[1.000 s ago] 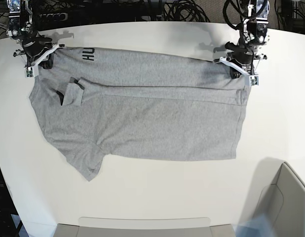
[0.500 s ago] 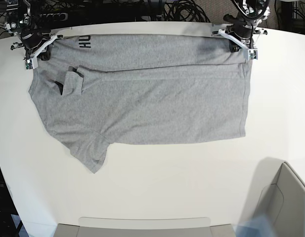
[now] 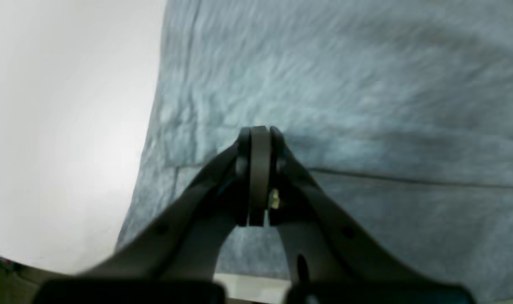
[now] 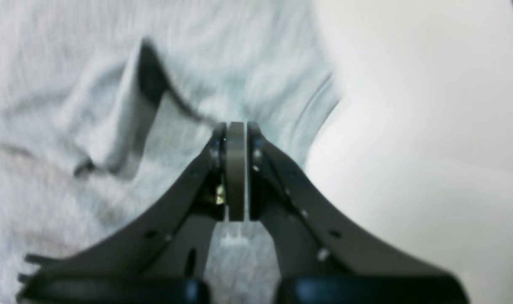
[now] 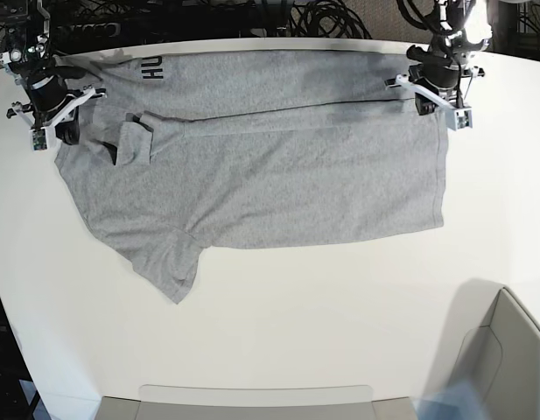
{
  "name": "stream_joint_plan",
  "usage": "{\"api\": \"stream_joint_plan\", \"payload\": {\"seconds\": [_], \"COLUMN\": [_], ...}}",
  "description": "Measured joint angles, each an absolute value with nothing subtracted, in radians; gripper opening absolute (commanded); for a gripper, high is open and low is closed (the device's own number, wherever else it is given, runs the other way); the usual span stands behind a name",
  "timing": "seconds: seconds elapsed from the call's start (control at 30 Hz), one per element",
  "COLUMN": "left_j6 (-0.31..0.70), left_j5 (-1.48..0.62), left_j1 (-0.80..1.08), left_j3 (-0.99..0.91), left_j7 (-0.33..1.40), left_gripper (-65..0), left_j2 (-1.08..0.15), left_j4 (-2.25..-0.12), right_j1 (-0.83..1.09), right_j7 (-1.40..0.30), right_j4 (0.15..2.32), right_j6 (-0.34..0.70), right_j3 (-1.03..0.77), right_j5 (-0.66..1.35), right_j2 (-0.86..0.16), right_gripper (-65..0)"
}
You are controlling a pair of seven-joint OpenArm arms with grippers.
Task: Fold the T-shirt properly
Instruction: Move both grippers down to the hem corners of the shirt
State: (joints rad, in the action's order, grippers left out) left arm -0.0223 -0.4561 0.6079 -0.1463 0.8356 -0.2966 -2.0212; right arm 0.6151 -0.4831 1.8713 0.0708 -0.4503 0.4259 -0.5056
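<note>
My left claw (image 5: 438,92) and right claw (image 5: 49,114) are shut and empty above the T-shirt (image 5: 270,166), which spreads across the upper half of the white bench (image 5: 340,315).

Bright even light; both wrist views motion-blurred.

Count from where I work:
- T-shirt (image 5: 278,175): one, heather-grey.
- My grippers: two, my left gripper (image 5: 434,94) and my right gripper (image 5: 51,114).
- White table (image 5: 340,332): one.
- Grey bin (image 5: 501,367) at the near corner: one.
- Black cables (image 5: 322,17) behind the table: a tangle, too knotted to number.
</note>
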Motion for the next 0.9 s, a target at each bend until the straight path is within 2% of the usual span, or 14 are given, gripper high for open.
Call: {"api": "stream_joint_plan", "payload": {"seconds": [0.17,0.23,0.3,0.43,0.53,0.63,0.73,0.77,0.9], "left_j6": [-0.027,-0.025,-0.020,-0.019,-0.027,-0.025,-0.022,-0.023,-0.022], "left_j5": [-0.453,-0.450,-0.453,-0.464,-0.447,-0.450,-0.460,-0.456,-0.453], "left_j1": [0.502,0.440,0.362,0.292,0.300,0.299,0.297,0.296,0.299], "left_j3": [-0.144,-0.126,-0.110,-0.104,-0.106,-0.110,-0.110,-0.110,-0.111], "left_j7": [0.863,0.874,0.937,0.953,0.963,0.965,0.965,0.964,0.964], "left_gripper": [-65.0,-65.0,-65.0,-65.0,-65.0,-65.0,-65.0,-65.0,-65.0], "left_j2": [-0.296,-0.295,-0.299,-0.287,-0.294,-0.269,-0.268,-0.265,-0.259], "left_j4": [-2.022,-2.022,-2.024,-2.014,-2.010,-2.010,-2.010,-2.006,-2.005], "right_j1": [0.393,0.278,0.125,-0.089,-0.178,-0.213,-0.249,-0.252,-0.244], "right_j7": [-0.488,-0.564,-0.665,-0.672,-0.663,-0.531,-0.438,-0.386,-0.368], "right_j4": [1.877,1.831,1.742,1.555,1.373,1.203,1.028,0.994,0.978], "right_j6": [0.076,0.082,0.068,0.077,0.073,0.081,0.080,0.075,0.068], "right_j3": [-0.489,-0.464,-0.384,-0.205,-0.077,0.004,0.012,0.010,0.005], "right_j5": [0.428,0.428,0.411,0.415,0.339,0.294,0.263,0.270,0.271], "right_j2": [-0.516,-0.519,-0.524,-0.513,-0.484,-0.445,-0.402,-0.404,-0.413], "right_gripper": [-62.9,-62.9,-62.9,-62.9,-62.9,-62.9,-62.9,-62.9,-62.9]}}
